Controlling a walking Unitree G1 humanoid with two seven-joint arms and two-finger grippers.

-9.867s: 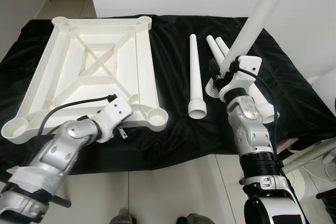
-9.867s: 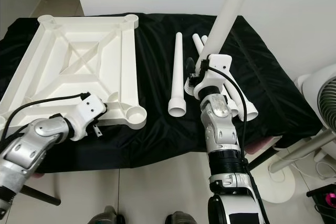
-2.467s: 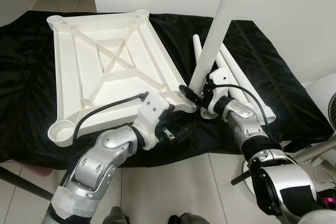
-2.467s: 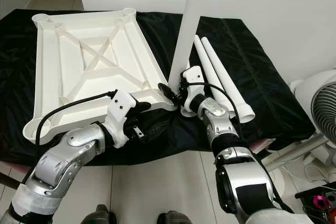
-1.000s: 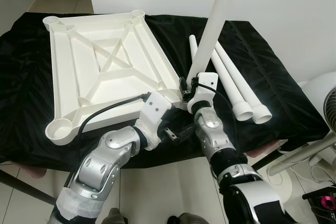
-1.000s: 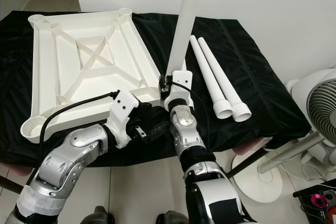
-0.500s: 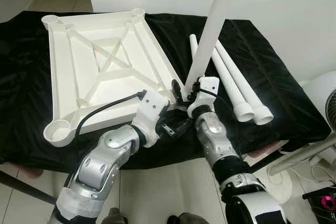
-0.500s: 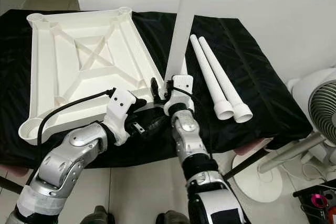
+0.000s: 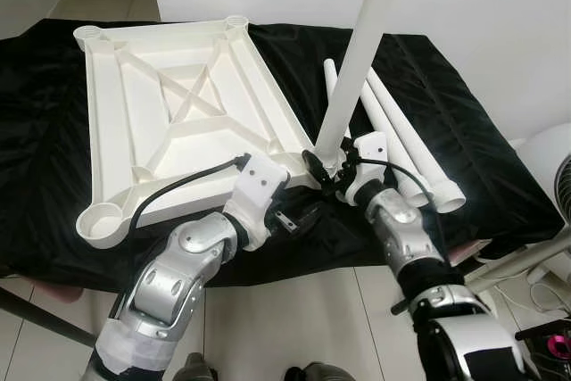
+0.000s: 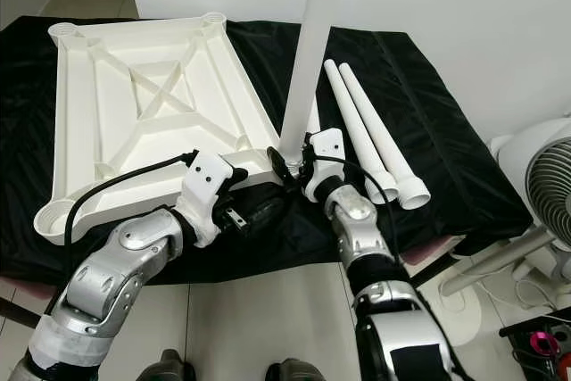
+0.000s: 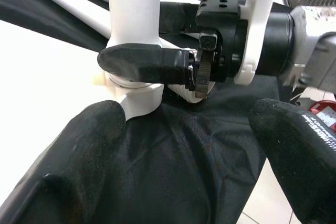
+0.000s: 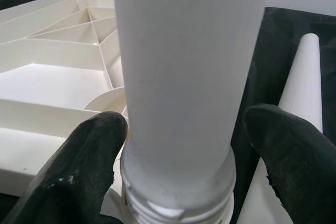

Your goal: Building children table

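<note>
Nearest the robot, the left hand [image 9: 299,220] is seen low at about six o'clock in the head views, its two black fingers spread wide and closed on nothing, held above the black cloth [image 9: 464,144] just below the near right corner of the upturned table top [image 9: 169,131]. Just past it, at roughly four o'clock from that corner, the right hand [image 10: 293,169] is open around the threaded base of the upright leg [image 10: 308,51], one finger on each side of it. The leg's long axis is close to vertical, leaning slightly toward one o'clock, with its lower end right at the corner socket [image 11: 134,95]; whether the thread is seated there cannot be told. The right hand is judged the one to turn it. Farther off, toward one o'clock, the spare legs [image 10: 370,131] lie side by side on the tabletop.
</note>
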